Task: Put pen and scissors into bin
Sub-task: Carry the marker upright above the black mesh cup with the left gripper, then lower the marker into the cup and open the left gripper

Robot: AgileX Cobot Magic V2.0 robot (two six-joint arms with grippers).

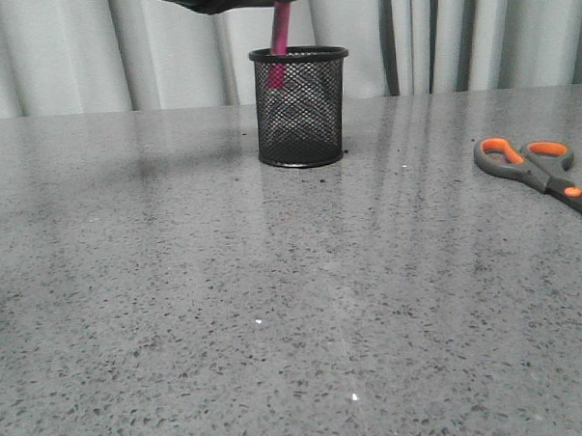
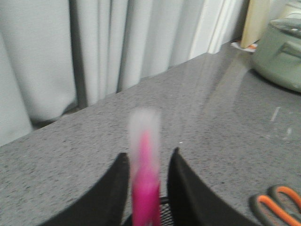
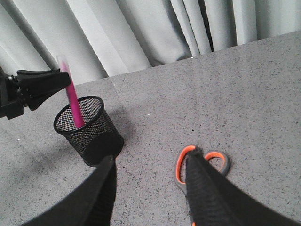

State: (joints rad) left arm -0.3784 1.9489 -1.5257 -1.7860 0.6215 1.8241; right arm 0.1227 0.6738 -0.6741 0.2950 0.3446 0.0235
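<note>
The magenta pen (image 1: 281, 35) stands nearly upright with its lower end inside the black mesh bin (image 1: 301, 107) at the back centre of the table. My left gripper (image 1: 262, 2) is above the bin. In the left wrist view its fingers (image 2: 148, 157) flank the blurred pen (image 2: 145, 183) with small gaps, so it is open. The scissors (image 1: 535, 164) lie flat at the right. My right gripper (image 3: 150, 156) is open and empty above the table. The scissors' orange-lined handles (image 3: 221, 162) show just behind one of its fingers, with the bin (image 3: 87, 129) to the other side.
Grey curtains hang behind the table's far edge. A pale green pot (image 2: 282, 47) stands on the table far off in the left wrist view. Bare speckled tabletop (image 1: 276, 306) lies in front of the bin.
</note>
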